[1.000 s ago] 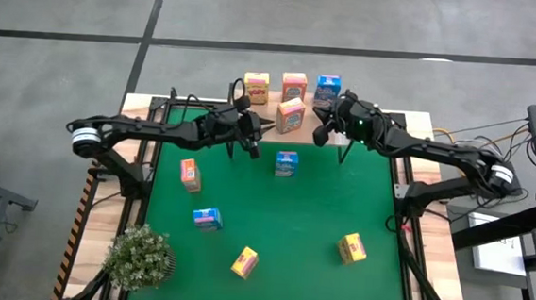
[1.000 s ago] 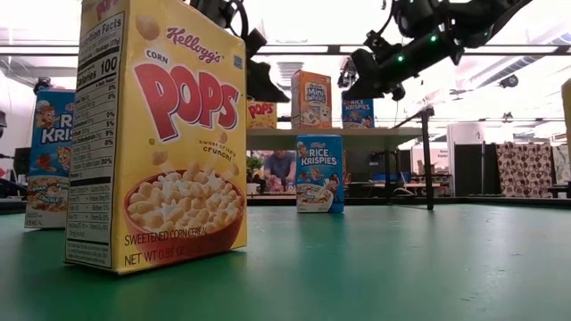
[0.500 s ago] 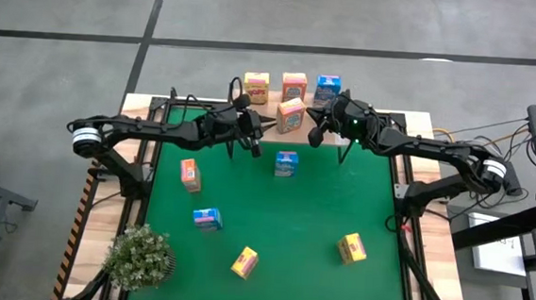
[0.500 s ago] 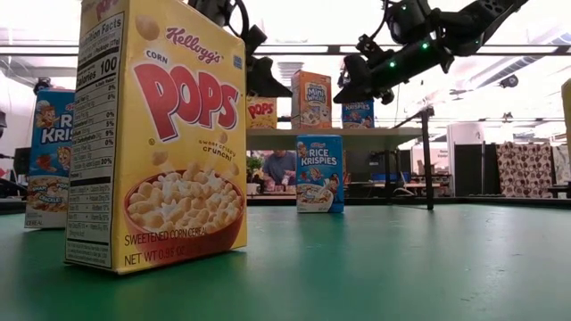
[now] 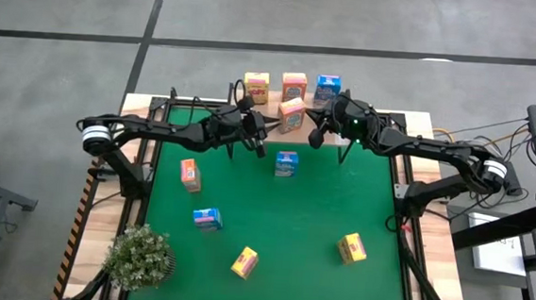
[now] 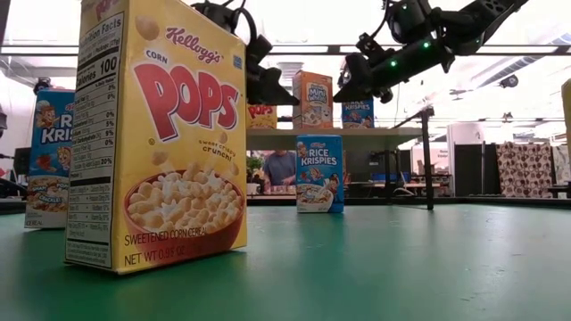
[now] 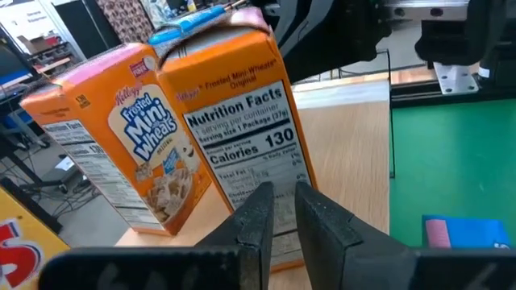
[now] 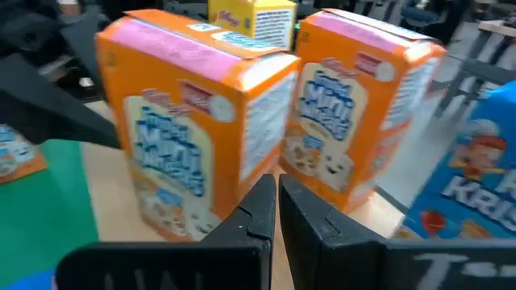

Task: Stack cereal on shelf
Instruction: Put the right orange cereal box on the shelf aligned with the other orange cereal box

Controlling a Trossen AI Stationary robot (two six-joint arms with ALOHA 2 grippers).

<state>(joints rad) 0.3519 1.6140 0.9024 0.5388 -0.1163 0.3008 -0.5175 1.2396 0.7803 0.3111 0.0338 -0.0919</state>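
Your left gripper [image 5: 260, 136] has edged right, toward the front orange box [image 5: 291, 115].
Left gripper sits slightly open; right gripper [image 5: 317, 133], pinched shut and empty, flanks it on the shelf [image 5: 268, 115], upper centre.

Light-wood tabletop [image 5: 421, 123] carried a big green mat [image 5: 301, 219]. At the far edge stood a low light-wood shelf on thin black legs [image 5: 268, 118]; on its plank stood a yellow cardboard mini cereal box [image 5: 256, 88], two orange-pink ones [image 5: 294, 86] [image 5: 290, 115] and a blue one [image 5: 327, 88]. On the mat: blue box [image 5: 286, 164], orange-pink box [image 5: 190, 174], blue box [image 5: 207, 219], two yellow boxes [image 5: 245, 261] [image 5: 352, 248]. Bushy green potted plant [image 5: 137, 257] sat at the near left corner.
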